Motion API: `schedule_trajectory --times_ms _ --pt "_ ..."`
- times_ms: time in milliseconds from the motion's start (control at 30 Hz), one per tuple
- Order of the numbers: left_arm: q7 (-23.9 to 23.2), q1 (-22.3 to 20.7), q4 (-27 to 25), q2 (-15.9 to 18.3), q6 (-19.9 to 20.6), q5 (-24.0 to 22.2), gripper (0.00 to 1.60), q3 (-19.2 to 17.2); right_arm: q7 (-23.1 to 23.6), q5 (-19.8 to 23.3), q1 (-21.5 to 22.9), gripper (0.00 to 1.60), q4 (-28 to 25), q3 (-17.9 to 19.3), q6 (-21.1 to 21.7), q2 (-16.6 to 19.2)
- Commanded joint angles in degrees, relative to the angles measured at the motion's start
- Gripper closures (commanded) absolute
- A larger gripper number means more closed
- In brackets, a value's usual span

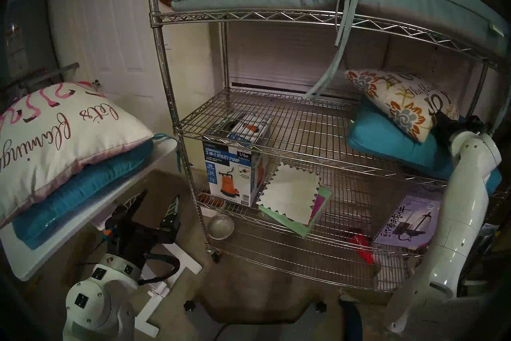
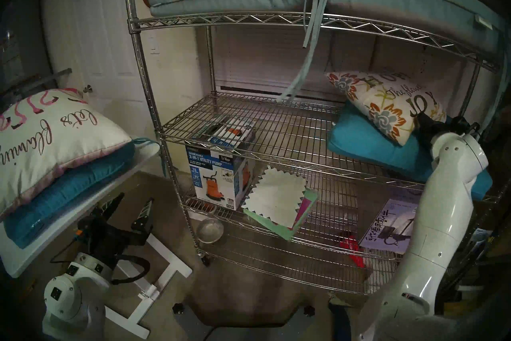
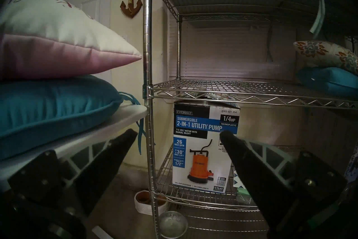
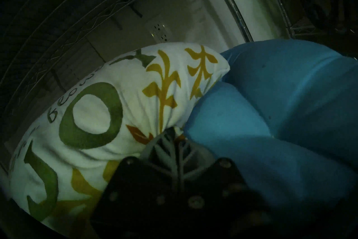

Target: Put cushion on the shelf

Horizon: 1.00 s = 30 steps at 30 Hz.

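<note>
Two cushions sit at the right end of the shelf's middle tier in the head views: a floral cushion tilted on a teal cushion. On the white worktop at left, a lettered cushion lies on another teal one. The left wrist view shows the left claw spread wide and empty, facing a pump box. The right wrist view shows the right claw pinched tight on the floral cushion's edge, beside the teal cushion.
</note>
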Motion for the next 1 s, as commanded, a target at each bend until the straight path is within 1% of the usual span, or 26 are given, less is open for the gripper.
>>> schedule_trajectory --times_ms 0,67,233,267,300,333,400,567,600,633,667,767,833,967 --pt "-0.1 0.3 -1.5 0.1 -0.2 0.2 0.00 0.0 4.6 -2.6 -4.8 1.60 -2.4 1.2 -3.0 4.5" --pt "-0.1 0.3 -1.5 0.1 -0.1 0.2 0.00 0.0 6.8 -3.2 -5.5 1.60 -2.1 1.1 -4.3 5.3" --pt "0.0 0.3 -1.6 0.1 -0.1 0.2 0.00 0.0 9.2 -5.0 -7.0 1.60 -2.8 0.8 -6.8 5.5" --pt "0.0 0.3 -1.6 0.1 -0.1 0.2 0.00 0.0 9.7 -5.3 -7.6 1.00 -3.2 0.8 -7.2 5.3" --pt "0.0 0.3 -1.6 0.1 -0.1 0.2 0.00 0.0 10.1 -5.6 -8.2 0.26 -3.9 0.9 -7.6 5.2" --pt "0.0 0.3 -1.6 0.1 -0.1 0.2 0.00 0.0 10.4 -5.9 -8.7 0.00 -4.5 1.0 -7.9 5.0" --pt "0.0 0.3 -1.6 0.1 -0.1 0.2 0.00 0.0 11.2 -6.2 -9.9 0.00 -5.8 1.4 -8.7 4.6" --pt "0.0 0.3 -1.6 0.1 -0.1 0.2 0.00 0.0 12.1 -6.1 -12.2 0.00 -10.0 2.9 -8.4 3.1" --pt "0.0 0.3 -1.6 0.1 -0.1 0.2 0.00 0.0 12.4 -6.0 -12.4 0.00 -10.2 3.1 -8.5 3.0" --pt "0.0 0.3 -1.6 0.1 -0.1 0.2 0.00 0.0 12.4 -5.9 -13.3 0.00 -11.6 3.6 -8.1 2.4" --pt "0.0 0.3 -1.6 0.1 -0.1 0.2 0.00 0.0 13.0 -5.8 -13.6 0.00 -11.3 3.8 -8.4 2.5" --pt "0.0 0.3 -1.6 0.1 -0.1 0.2 0.00 0.0 13.2 -5.6 -15.7 0.00 -14.4 5.1 -7.4 1.0" --pt "0.0 0.3 -1.6 0.1 -0.1 0.2 0.00 0.0 13.8 -5.3 -16.4 0.00 -15.1 5.9 -7.3 0.5" --pt "0.0 0.3 -1.6 0.1 -0.2 0.2 0.00 0.0 14.5 -4.1 -18.2 0.00 -18.4 7.3 -6.1 -1.3"
